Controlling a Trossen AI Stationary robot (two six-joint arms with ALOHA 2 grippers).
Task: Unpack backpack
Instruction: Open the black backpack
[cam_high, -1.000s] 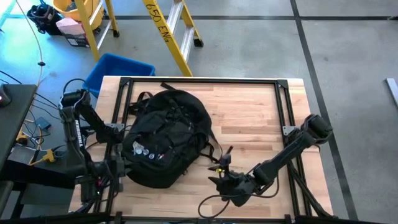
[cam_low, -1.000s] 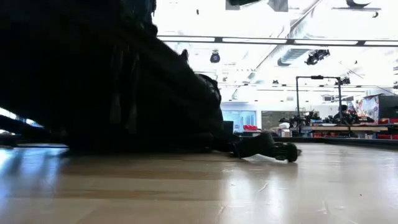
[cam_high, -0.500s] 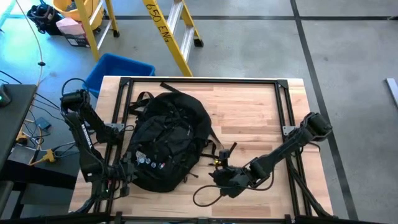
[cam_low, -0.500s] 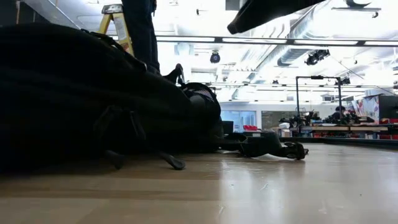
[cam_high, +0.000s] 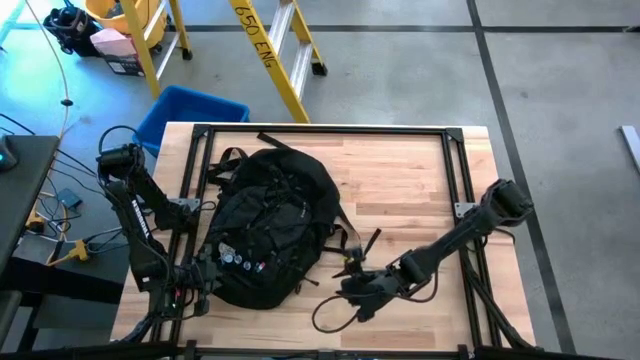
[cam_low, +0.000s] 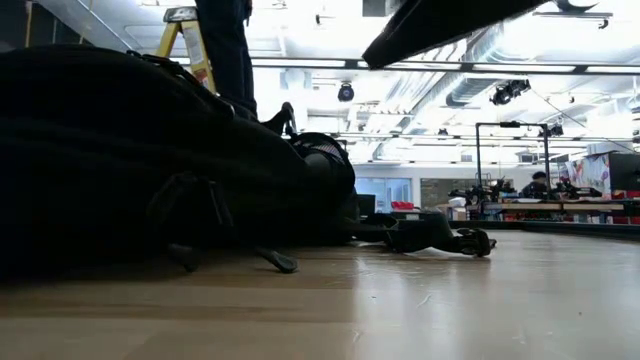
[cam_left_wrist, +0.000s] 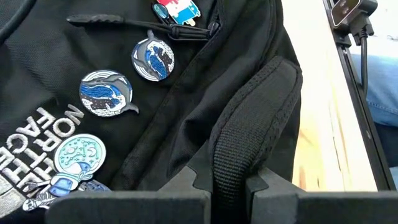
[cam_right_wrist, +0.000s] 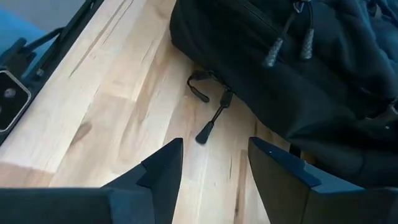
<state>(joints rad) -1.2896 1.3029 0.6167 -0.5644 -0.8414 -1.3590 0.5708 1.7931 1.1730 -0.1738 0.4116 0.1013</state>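
- The backpack (cam_high: 268, 225) lies flat on the bench (cam_high: 400, 180), left of centre in the high view, with its round badges (cam_high: 238, 259) facing up near its lower edge.
- In the low view the backpack (cam_low: 150, 160) fills the left half as a dark mound, with loose strap ends (cam_low: 275, 260) trailing onto the wood.
- The left tool (cam_high: 192, 285) sits at the backpack's lower left edge in the high view; it is clenched on a padded black strap (cam_left_wrist: 249, 134), which runs up between its fingers in the left wrist view.
- Beside that strap, the left wrist view shows wave badges (cam_left_wrist: 106, 93) and white stitched lettering (cam_left_wrist: 37, 140) on the front.
- The right tool (cam_high: 350, 284) lies low over the bench just right of the backpack, in the lower middle of the high view; its fingers (cam_right_wrist: 158, 165) stand apart with nothing between them, released.
- In the right wrist view a zip pull (cam_right_wrist: 211, 124) rests on bare wood ahead of those fingers, hanging from the backpack (cam_right_wrist: 298, 74).
- A black cable (cam_high: 335, 315) loops on the bench below the right tool.
- Beyond the bench, the upper left of the high view holds a blue bin (cam_high: 190, 115) and a yellow ladder (cam_high: 270, 50).
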